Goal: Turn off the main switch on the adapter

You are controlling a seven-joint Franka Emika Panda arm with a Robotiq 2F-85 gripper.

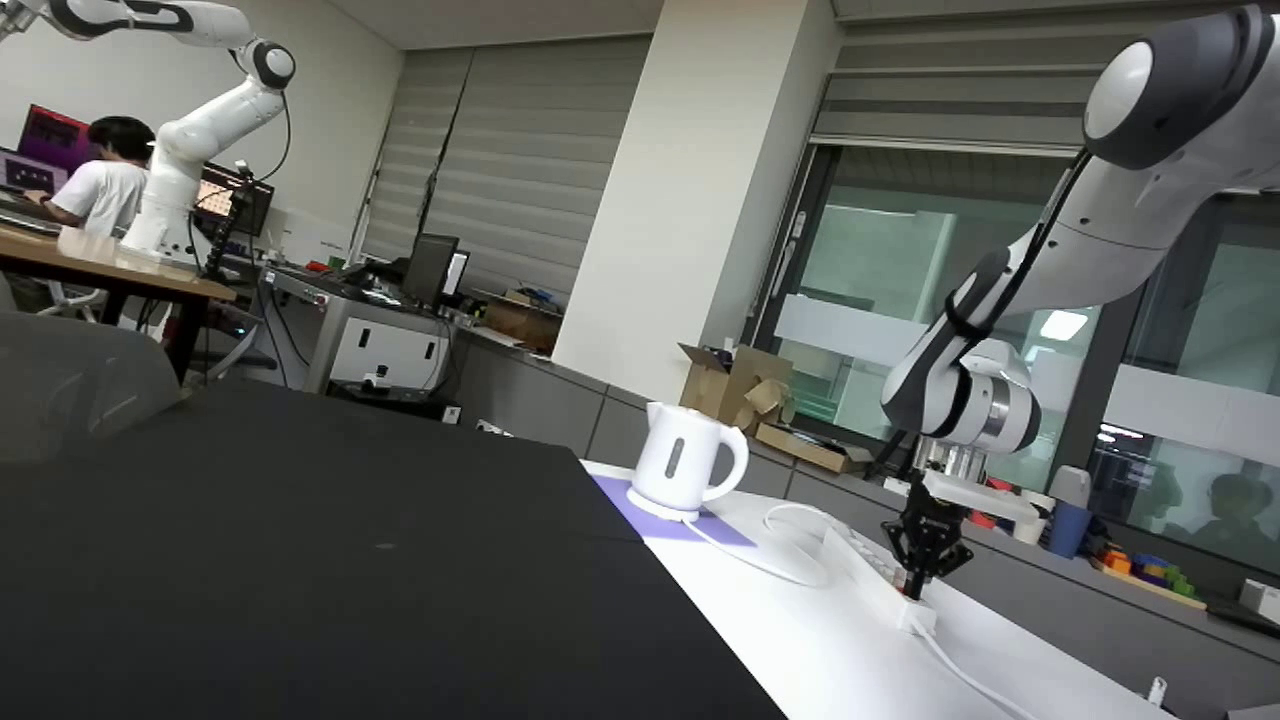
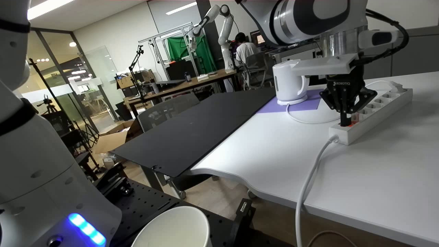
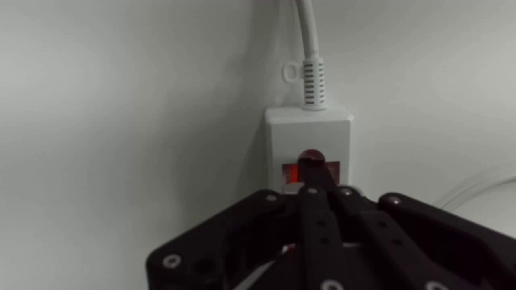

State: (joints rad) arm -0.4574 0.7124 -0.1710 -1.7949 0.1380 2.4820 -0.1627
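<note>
Reaches in from above with white arm point(image 1: 1165, 200), in both exterior views. Bends at elbow point(image 1: 1118, 92), slopes downward, then drops steeply past wrist point(image 2: 344, 43). Points gripper point(image 2: 345, 120) down, directly beneath wrist. Holds fingers point(image 3: 316, 175) together in wrist view, tapering to single narrow dark end. Splays black linkage bars point(image 2: 371, 93) out to either side, higher up. Sets fingertips point(image 1: 914, 585) low, well below elbow and wrist. Glows blue along base point(image 2: 86, 229), in short bright strip.

The elongated white plastic adapter point(image 2: 375, 119) is smooth. Beneath it, the flat white laminate-like tabletop point(image 2: 360, 171) is smooth with slight sheen; above the adapter, the black jointed gripper point(image 2: 345, 121) is matt.
</note>
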